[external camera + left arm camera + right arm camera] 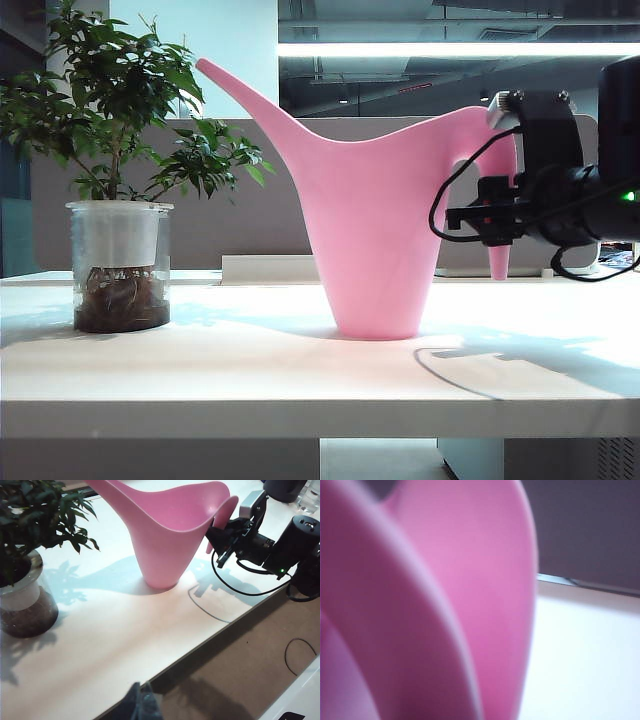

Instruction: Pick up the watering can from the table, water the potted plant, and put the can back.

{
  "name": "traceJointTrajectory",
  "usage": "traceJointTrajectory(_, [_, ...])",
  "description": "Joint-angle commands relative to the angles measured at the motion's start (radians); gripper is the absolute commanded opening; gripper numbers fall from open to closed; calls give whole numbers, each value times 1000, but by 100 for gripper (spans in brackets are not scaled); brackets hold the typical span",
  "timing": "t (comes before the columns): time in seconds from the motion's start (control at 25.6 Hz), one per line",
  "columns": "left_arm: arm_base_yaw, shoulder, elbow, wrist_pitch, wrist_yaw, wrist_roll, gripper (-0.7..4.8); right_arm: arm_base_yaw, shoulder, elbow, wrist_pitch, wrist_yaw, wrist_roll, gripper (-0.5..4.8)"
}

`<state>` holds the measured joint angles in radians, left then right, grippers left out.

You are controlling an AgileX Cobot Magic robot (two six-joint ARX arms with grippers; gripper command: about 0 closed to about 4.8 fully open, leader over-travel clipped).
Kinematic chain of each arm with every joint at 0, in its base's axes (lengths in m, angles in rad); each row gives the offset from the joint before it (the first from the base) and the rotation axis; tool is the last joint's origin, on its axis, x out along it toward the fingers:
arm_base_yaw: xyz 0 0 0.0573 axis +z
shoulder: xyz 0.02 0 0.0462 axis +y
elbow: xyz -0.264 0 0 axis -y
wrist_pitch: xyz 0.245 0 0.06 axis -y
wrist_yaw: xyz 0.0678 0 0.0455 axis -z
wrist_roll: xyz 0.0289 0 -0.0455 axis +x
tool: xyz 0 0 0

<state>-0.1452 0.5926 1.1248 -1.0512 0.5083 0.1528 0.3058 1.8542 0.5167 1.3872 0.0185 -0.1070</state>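
Watering can (375, 235): pink, upright near the middle of the white desk (250, 370), spout towards the potted plant (118, 180) by the desk's left edge. Right gripper (220, 532): at the can's arched handle, jaws part open. Left gripper (141, 703): off the desk's front edge, blurred; jaws shut on nothing.

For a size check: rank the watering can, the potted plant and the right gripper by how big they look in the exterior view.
1. watering can, clearly largest.
2. potted plant, leaves and jar together.
3. right gripper at the can's handle, smallest; it sits partly off-frame, so this is less sure.
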Motion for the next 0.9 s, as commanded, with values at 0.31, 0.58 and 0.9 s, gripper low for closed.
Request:
traceJointTrajectory(0.31, [-2, -1, 3, 12, 5, -4, 3, -2, -32, 6, 16, 4, -32, 178])
traceJointTrajectory(0.58, [-1, -1, 3, 12, 5, -4, 3, -2, -32, 4, 5, 4, -32, 274])
traceJointTrajectory(0.9, [-1, -1, 3, 13, 4, -3, 3, -1, -72, -108, 18, 5, -32, 339])
